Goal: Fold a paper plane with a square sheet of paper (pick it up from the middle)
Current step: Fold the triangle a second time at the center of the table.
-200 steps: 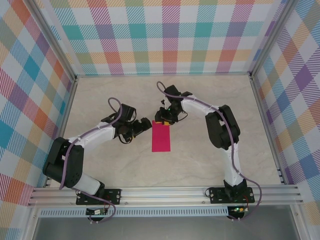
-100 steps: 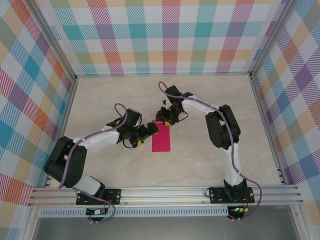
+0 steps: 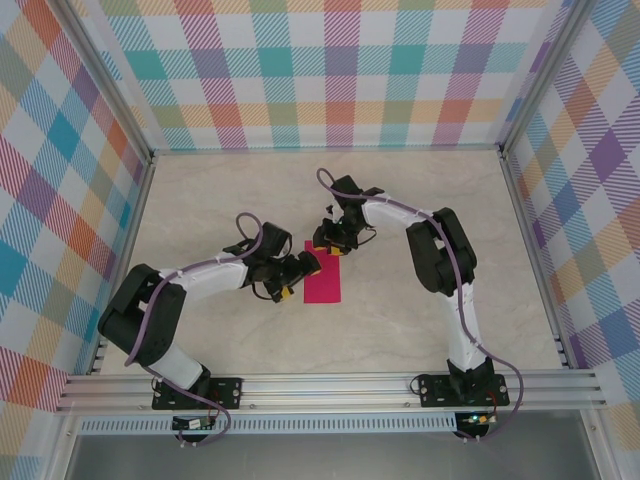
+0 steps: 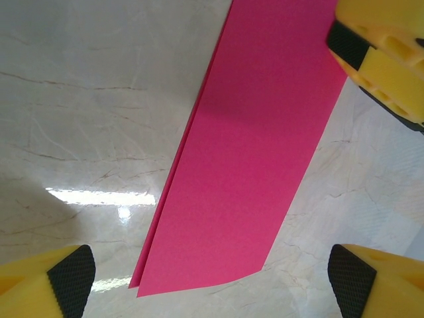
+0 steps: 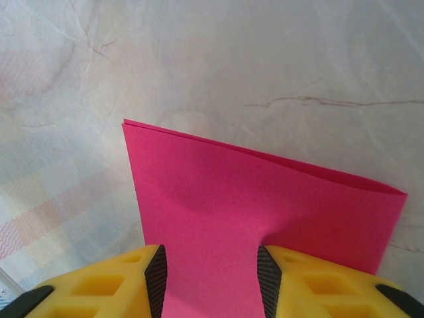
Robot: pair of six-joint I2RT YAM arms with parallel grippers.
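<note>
The square sheet of paper (image 3: 325,280) lies on the table folded in half, a narrow magenta rectangle with two layers along one long edge (image 4: 252,152) (image 5: 265,205). My right gripper (image 3: 328,243) rests at its far end, fingers part open and tips down on the top layer (image 5: 211,278), which dents beside the right finger. My left gripper (image 3: 297,275) is at the sheet's left edge, open wide, its two pads straddling the near corner of the paper (image 4: 212,278) without touching it. A yellow finger of the right gripper (image 4: 384,59) appears at the upper right of the left wrist view.
The marble-patterned table top (image 3: 220,200) is fenced by checked walls and metal rails (image 3: 330,390) at the near edge. Both arms bend in toward the middle, the right arm's elbow (image 3: 440,250) to the right of the paper.
My left gripper has swung right and toward the near side, up to the paper's left edge, with its jaws a little narrower. The right gripper and the paper have stayed put.
</note>
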